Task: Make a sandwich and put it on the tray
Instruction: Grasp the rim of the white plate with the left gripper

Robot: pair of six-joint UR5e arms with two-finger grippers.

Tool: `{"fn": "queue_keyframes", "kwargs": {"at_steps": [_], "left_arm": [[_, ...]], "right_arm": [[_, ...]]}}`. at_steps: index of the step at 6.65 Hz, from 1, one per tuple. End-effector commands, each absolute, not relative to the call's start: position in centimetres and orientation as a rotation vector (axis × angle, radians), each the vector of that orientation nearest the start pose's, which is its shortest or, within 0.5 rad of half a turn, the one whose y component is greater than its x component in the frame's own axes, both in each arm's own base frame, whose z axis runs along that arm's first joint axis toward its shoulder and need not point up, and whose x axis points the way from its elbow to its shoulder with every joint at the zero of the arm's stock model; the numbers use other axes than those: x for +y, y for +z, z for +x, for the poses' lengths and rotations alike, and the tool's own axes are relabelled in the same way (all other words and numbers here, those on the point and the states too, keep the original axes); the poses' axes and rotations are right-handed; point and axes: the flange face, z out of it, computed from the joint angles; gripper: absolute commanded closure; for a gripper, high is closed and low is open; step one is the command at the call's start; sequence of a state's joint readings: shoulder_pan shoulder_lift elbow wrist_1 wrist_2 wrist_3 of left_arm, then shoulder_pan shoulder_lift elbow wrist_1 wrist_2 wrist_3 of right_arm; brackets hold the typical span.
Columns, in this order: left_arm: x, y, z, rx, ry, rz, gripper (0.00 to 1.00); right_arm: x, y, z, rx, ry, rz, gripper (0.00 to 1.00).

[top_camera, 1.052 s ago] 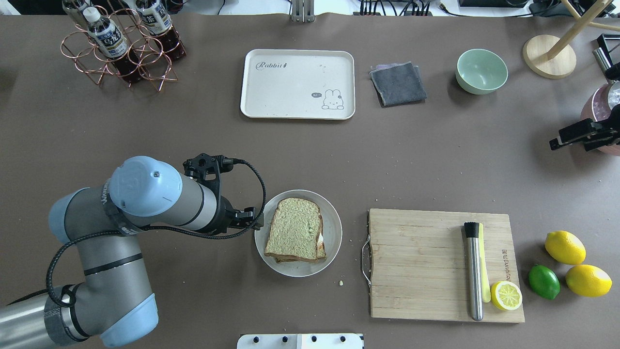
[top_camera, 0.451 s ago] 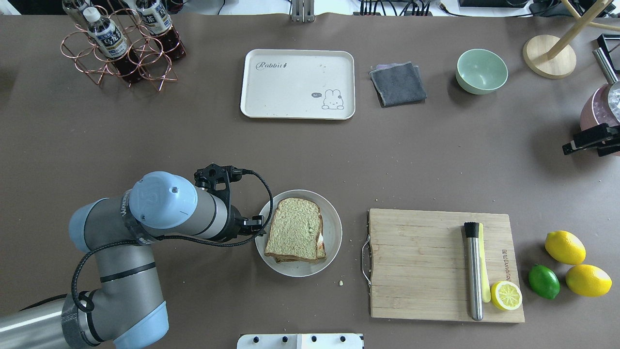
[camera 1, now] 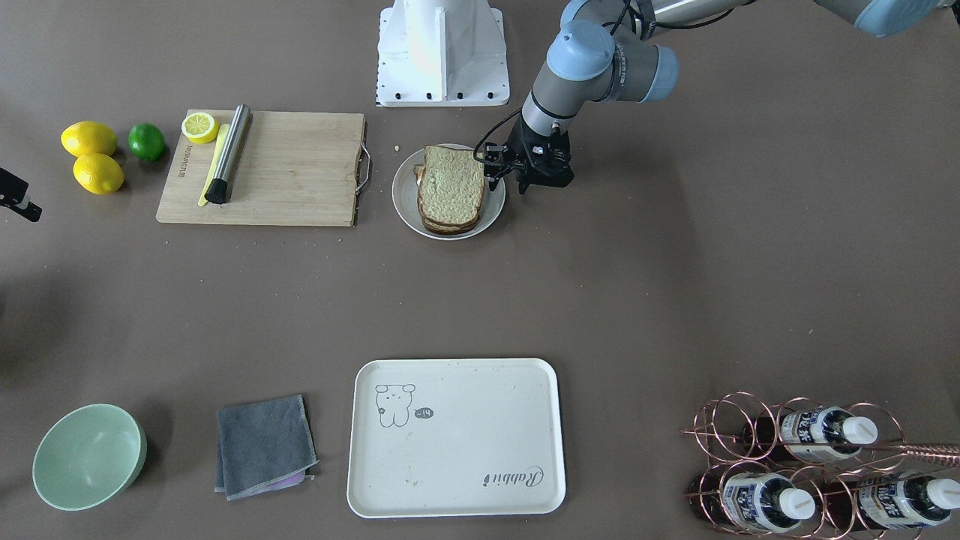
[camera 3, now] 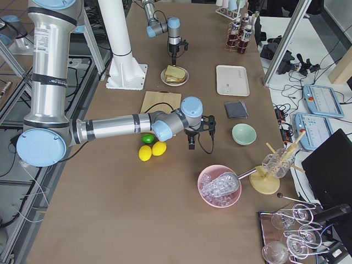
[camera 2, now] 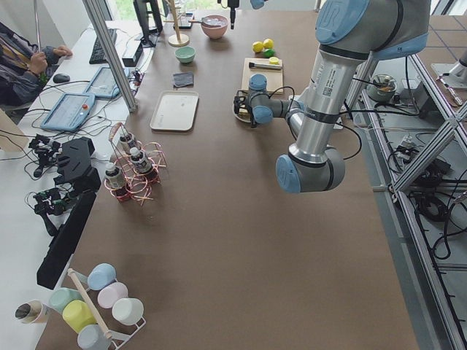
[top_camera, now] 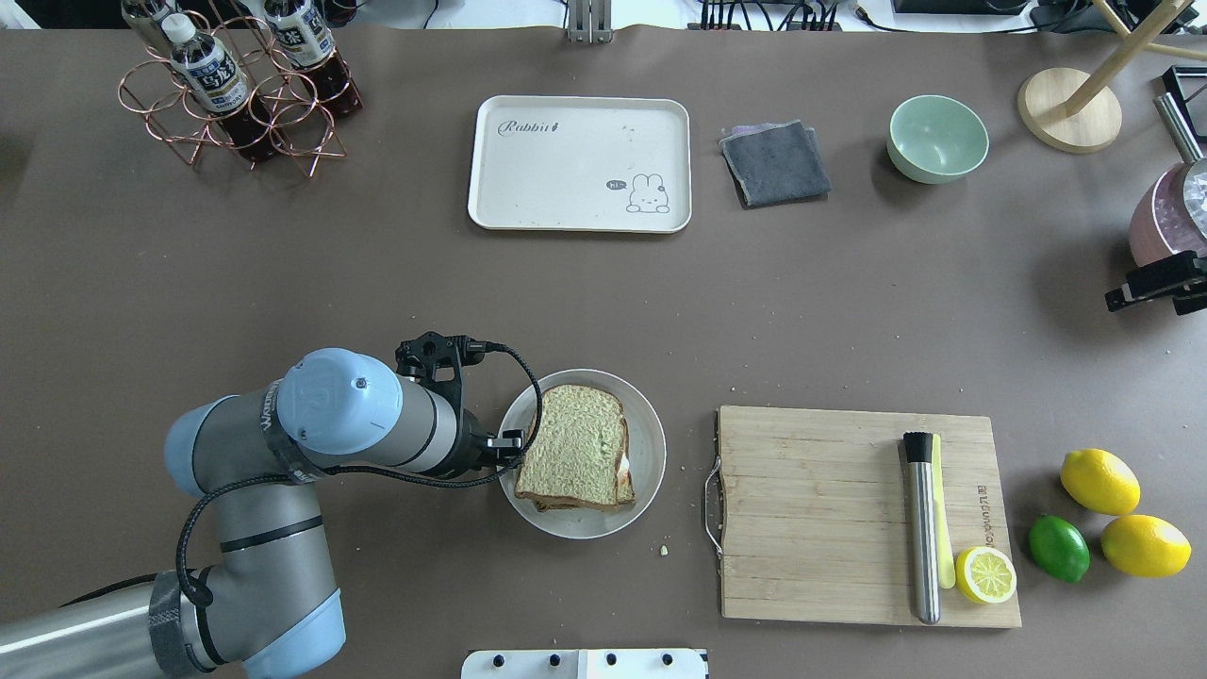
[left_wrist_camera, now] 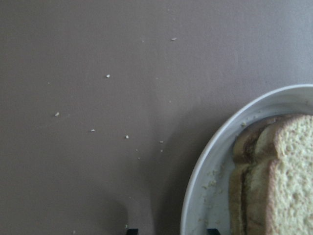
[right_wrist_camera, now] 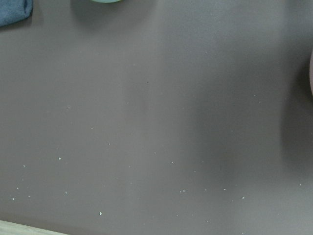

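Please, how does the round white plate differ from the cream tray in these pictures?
The plate is round; the tray is a rounded rectangle. The plate holds the sandwich; the tray holds no food, only a printed drawing and script. The plate lies near the robot, beside the cutting board; the tray lies at the far side, beside the grey cloth. Both are pale and shallow, with a raised rim.
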State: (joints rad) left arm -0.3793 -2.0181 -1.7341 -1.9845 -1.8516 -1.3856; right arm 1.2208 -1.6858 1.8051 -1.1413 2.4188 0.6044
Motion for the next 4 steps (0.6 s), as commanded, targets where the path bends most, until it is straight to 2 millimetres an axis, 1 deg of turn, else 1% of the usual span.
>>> {"fn": "queue_keyframes", "kwargs": {"at_steps": [1,2,3,4], "left_arm": [[-33.3,28.5,55.5,1.051,-0.030,0.036,1.00],[-33.3,28.3,55.5,1.055,-0.030,0.037,1.00],[-33.3,27.4,55.6,1.070,-0.045,0.031,1.00],[-33.6,27.0,55.2,1.077,-0.052,0.034,1.00]], "right_arm": [[-45.2,54.3,-10.3,-0.967,0.001,0.075,0.00],[-45.2,54.3,-10.3,-0.968,0.001,0.076,0.00],[-45.2,54.3,-10.3,-0.967,0.001,0.075,0.00],[-45.3,54.2,-10.4,-0.967,-0.001,0.078,0.00]]}}
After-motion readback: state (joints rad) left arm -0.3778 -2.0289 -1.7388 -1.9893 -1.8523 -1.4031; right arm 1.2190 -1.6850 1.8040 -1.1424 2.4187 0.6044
